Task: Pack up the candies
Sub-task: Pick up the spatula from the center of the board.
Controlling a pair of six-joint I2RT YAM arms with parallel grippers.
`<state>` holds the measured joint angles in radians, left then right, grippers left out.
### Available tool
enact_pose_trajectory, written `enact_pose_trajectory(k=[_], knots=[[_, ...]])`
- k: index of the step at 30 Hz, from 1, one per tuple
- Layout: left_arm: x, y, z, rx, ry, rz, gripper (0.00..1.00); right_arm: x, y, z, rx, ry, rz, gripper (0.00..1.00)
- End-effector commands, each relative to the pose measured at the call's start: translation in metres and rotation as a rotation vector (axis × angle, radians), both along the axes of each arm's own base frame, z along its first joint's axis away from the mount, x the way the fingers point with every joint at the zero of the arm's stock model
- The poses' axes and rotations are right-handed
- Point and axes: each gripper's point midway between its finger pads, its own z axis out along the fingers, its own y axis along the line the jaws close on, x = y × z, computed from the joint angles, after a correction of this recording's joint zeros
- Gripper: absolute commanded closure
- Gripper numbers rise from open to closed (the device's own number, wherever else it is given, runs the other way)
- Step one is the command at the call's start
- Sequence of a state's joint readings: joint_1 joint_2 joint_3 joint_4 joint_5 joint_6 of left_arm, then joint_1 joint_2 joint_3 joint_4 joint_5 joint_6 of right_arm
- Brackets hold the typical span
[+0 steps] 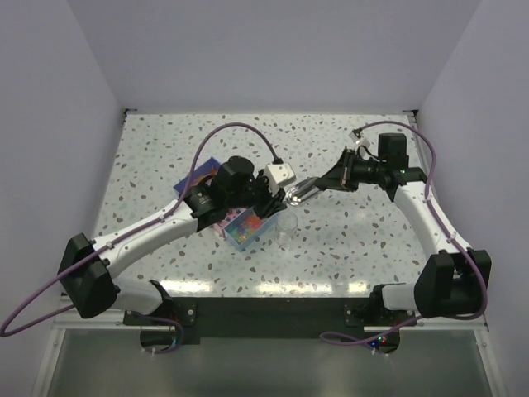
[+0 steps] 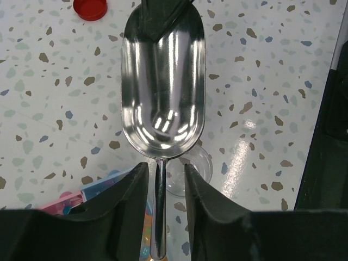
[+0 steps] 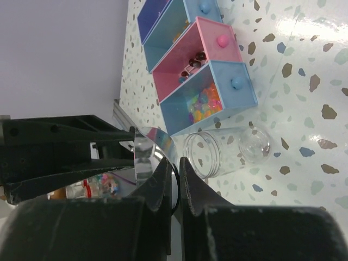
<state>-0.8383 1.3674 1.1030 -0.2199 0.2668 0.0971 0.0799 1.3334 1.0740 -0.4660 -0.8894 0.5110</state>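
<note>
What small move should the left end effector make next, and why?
Probably draw the left end effector back off the scoop handle: its fingers stand clear of the handle, and the right end effector is shut on the scoop's rim, so the empty scoop looks handed over.

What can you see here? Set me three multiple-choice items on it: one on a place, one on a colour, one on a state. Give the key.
1. The bright heap of candies lies in: A the scoop; B the clear jar; C the light-blue drawer beside that jar.
2. The round lid on the table is: A red; B green; C white.
3. The right gripper is: A open over the jar; B shut on the scoop's rim; C shut on the lid.
Key: 1 C, scoop and jar hold nothing; 2 A, the left wrist view shows it plainly; 3 B, its fingers pinch the shiny edge.
</note>
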Motion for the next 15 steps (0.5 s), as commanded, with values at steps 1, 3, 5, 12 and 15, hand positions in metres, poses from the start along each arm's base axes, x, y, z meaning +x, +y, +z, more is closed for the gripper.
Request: enact_pose_trajectory(k=[1,3,5,12,15], knots=[[-0.002,0.001,0.02,-0.104,0.001,-0.034,0.61,0.0,0.006,0.02,0.068,-0.059,0.021,1.0],[0.0,0.007,0.018,-0.118,0.023,-0.042,0.59,0.001,0.006,0.019,0.07,-0.059,0.02,1.0],[0.001,0.008,0.016,-0.121,0.035,-0.043,0.59,0.001,0.007,0.019,0.074,-0.057,0.022,1.0],[0.002,0.01,0.011,-0.124,0.049,-0.048,0.59,0.005,0.008,0.021,0.084,-0.062,0.015,1.0],[0.002,0.007,0.013,-0.137,0.049,-0.051,0.59,0.005,0.008,0.019,0.086,-0.055,0.013,1.0]])
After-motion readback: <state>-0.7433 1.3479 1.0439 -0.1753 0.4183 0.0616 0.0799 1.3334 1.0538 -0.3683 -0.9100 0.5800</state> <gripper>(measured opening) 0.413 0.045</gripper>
